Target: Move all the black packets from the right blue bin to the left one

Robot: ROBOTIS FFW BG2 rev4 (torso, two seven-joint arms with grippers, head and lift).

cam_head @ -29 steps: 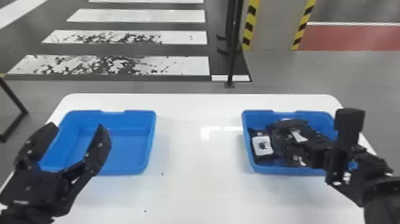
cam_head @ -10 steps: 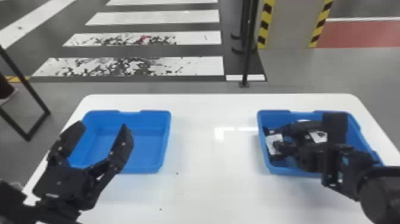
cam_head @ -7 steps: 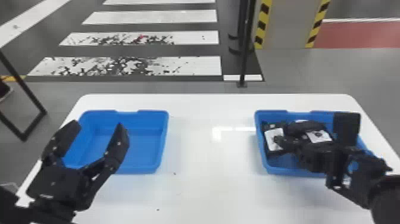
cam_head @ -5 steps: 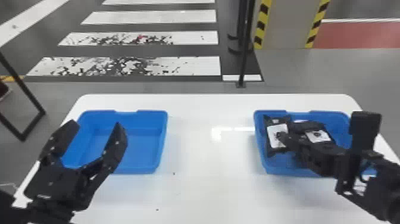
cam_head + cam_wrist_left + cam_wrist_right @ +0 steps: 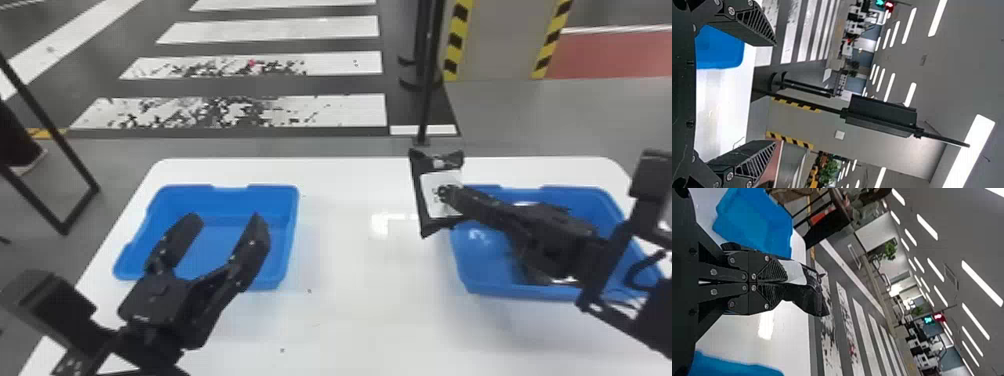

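Right gripper [image 5: 445,194] has its fingers closed on a flat black packet with a white label [image 5: 430,190], pinched by the side nearest the arm, around mid-length. Packet is up at the left wall of the right blue plastic bin [image 5: 582,195], over the white table [image 5: 350,325].

Long axis runs far-to-near, roughly square to the gripper's reach, near end angled slightly toward the robot's right. Label faces the head camera. Right wrist view agrees: right gripper's [image 5: 786,282] fingertips together, packet sticking out past them.

Left gripper [image 5: 226,217] is released, fingers spread wide, nothing between them, over the left blue plastic bin [image 5: 292,225].

From where I'm standing, something black and white [image 5: 537,276] sits in the right bin, mostly hidden under the right arm. Can't tell which way it points.
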